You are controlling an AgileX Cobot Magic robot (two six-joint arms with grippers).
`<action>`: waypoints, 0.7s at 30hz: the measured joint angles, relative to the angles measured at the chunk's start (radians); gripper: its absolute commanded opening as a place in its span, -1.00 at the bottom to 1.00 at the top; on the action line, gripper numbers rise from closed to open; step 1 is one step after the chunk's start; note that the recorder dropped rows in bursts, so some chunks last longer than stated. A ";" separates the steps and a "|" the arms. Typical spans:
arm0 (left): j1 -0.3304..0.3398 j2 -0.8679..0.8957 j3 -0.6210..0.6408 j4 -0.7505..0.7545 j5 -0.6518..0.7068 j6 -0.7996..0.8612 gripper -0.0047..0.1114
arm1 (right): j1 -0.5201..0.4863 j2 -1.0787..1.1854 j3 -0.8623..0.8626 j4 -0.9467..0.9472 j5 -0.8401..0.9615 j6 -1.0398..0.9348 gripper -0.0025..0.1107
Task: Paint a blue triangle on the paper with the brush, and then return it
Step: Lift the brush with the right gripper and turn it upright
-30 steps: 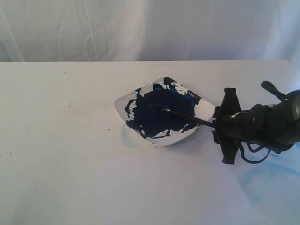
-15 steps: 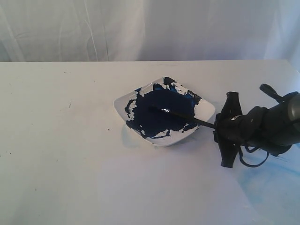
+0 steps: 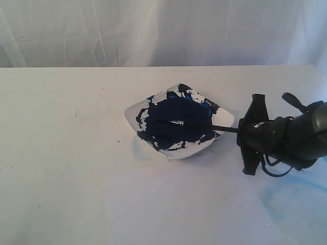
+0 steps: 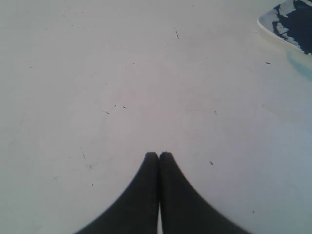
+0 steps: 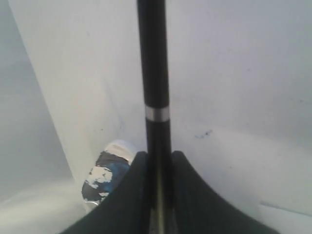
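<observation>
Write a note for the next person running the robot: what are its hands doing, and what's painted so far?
Left end effector: shut, empty, over the table.
Right end effector: shut on the brush handle, beside the dish.
Brush tip sits in the dark paint pool in the dish.
Done: brush gripped. No blue triangle in view; paper too faint against the white table to pick out.
Left: paint the triangle, return the brush.
</observation>
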 measured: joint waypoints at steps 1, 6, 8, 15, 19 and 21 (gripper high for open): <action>0.000 0.000 0.000 0.000 0.000 0.000 -0.92 | 0.000 -0.002 0.000 0.000 -0.018 0.000 -0.94; 0.000 0.000 0.000 0.000 0.000 0.000 -0.92 | 0.000 -0.040 0.000 -0.027 -0.200 0.008 -0.96; 0.000 0.000 0.000 0.000 0.000 0.000 -0.92 | 0.000 -0.056 0.000 -0.080 -0.332 -0.004 -0.96; 0.000 0.000 0.000 0.000 0.000 0.000 -0.92 | -0.064 -0.105 -0.049 -0.446 -0.546 -0.233 -0.96; 0.000 0.000 0.000 0.000 0.000 0.000 -0.92 | -0.110 -0.174 -0.142 -0.681 -0.327 -0.345 -0.96; 0.000 0.000 0.000 0.000 0.000 0.000 -0.92 | -0.121 -0.204 -0.195 -0.812 -0.214 -0.407 -0.96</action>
